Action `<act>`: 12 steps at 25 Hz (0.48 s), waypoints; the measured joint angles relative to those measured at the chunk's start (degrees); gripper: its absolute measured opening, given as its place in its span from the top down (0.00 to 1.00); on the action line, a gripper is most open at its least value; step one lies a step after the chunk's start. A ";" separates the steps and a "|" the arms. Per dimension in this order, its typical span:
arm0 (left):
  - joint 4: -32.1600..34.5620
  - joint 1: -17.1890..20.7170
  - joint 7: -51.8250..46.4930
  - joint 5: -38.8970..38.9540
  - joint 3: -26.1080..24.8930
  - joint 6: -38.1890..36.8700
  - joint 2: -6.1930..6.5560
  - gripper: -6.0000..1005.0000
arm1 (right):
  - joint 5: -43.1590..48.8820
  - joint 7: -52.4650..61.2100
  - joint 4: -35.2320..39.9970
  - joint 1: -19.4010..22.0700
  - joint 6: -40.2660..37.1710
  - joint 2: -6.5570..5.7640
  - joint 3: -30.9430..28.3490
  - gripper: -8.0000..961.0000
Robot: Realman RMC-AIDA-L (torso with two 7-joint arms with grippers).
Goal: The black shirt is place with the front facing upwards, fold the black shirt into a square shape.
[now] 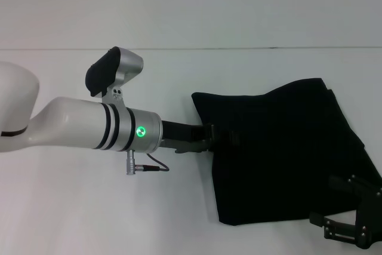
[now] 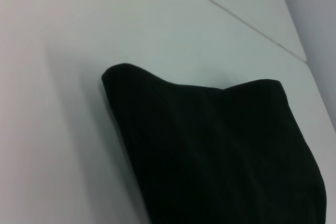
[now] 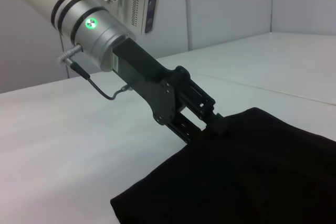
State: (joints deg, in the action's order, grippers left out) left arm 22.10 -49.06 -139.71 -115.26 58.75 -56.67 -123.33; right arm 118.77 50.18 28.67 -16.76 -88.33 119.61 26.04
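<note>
Black fabric first: in the head view the black shirt lies on the white table, already bundled into a compact, roughly four-sided block with no sleeves sticking out. You won't see the lettering, so the front is folded inward or turned down. Its far edge is uneven, with one corner raised, so I'd judge the folds mostly done and squaring-up still left.

Left gripper sits at the shirt's left edge; how far its fingers are closed, can't tell. Right gripper is at the shirt's near right corner; its fingers are open.

Left wrist view: only the shirt on the table, one corner rounded and lifted, top edge wavy. No fingers visible.

Right wrist view: the left gripper reaches in from the shirt's edge, fingertips pressed into the fabric; whether they hold a fold, can't tell. Cloth rises toward the gripper, so that edge is lifted, not laid flat.

Remaining, by my read: grip that edge if it isn't held already, lay it down, release, flatten corners.
</note>
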 joint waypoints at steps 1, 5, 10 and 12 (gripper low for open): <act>0.11 -0.01 0.23 -0.02 -0.02 0.32 -0.22 0.35 | -0.02 0.01 0.02 0.00 -0.06 0.00 -0.05 0.03; 0.20 -0.18 0.23 -0.02 0.02 1.06 -0.40 0.50 | 0.05 0.01 0.13 -0.01 -0.45 0.00 -0.64 0.03; 0.31 0.01 0.22 -0.02 -0.10 1.18 -0.42 0.59 | 0.11 0.01 0.24 -0.03 -0.54 -0.10 -0.73 0.03; 0.32 0.02 0.22 -0.01 -0.10 1.19 -0.42 0.63 | 0.12 0.01 0.24 -0.03 -0.54 -0.10 -0.73 0.03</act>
State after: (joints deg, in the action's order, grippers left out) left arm 22.42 -49.04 -139.49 -115.27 58.65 -55.48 -123.75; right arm 118.89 50.19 28.92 -16.79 -88.87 119.52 25.31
